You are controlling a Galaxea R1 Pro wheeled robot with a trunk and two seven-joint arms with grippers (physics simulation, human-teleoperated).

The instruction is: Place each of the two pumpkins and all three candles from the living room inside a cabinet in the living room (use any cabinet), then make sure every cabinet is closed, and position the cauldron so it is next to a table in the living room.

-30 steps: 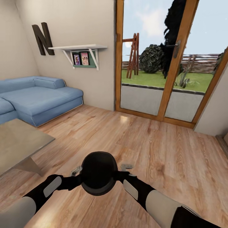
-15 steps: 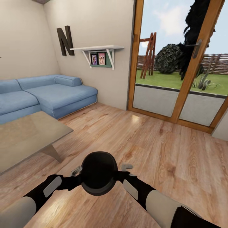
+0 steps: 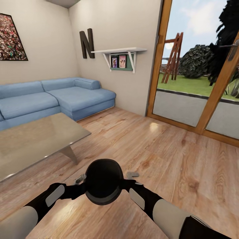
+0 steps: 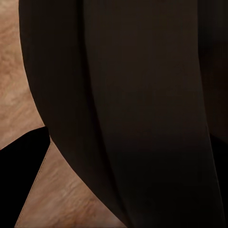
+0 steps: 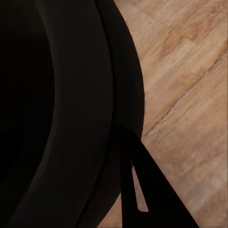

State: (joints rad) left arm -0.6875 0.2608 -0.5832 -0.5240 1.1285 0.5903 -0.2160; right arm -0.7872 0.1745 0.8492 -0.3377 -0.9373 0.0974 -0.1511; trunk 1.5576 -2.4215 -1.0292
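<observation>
Grippers (image 3: 103, 182) seemingly flanking cauldron (image 3: 103, 181)

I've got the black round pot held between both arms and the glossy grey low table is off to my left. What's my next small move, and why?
Probably keep turning left and roll toward the glossy grey low table. The matte black round cauldron is held between the left gripper and right gripper above bare wooden floor, apart from the table, so it is not yet beside it.

Cauldron (image 3: 103, 181) sits centre foreground above the floor (image 3: 172, 166), between left claw (image 3: 80, 180) and right claw (image 3: 132, 175). Table (image 3: 36, 139) lies ahead-left of it. Sofa (image 3: 56, 99) stands behind the table along the walls. Glass doors (image 3: 199, 83) ahead-right.
</observation>
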